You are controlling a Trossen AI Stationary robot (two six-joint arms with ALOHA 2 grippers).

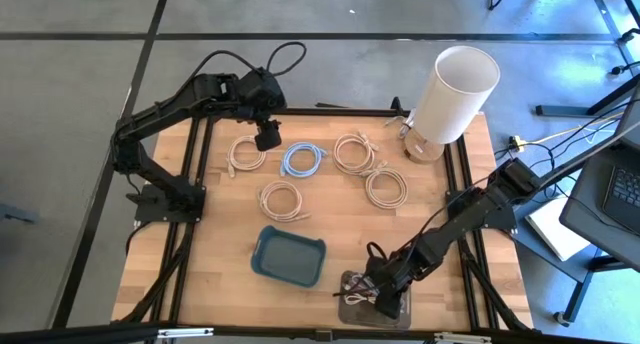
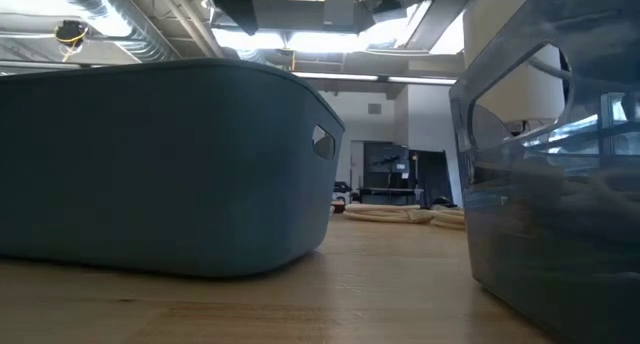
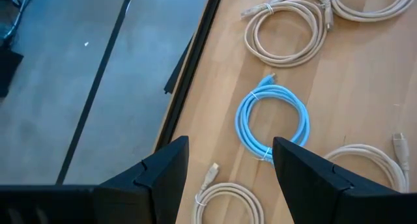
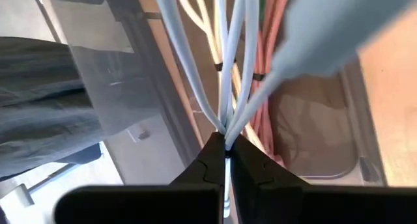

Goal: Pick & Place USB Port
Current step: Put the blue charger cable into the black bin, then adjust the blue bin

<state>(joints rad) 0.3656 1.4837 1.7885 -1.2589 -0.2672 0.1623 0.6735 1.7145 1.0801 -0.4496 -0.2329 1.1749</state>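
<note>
The right wrist view shows the right tool (image 4: 225, 149) clamped on pale cables (image 4: 228, 61) above the clear box (image 4: 313, 129); the left tool (image 3: 228, 162) hovers apart over the blue cable (image 3: 272, 123).

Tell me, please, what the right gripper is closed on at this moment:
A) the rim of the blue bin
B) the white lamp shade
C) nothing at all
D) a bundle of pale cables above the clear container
D: the right gripper pinches the pale cables above the clear container.
</note>
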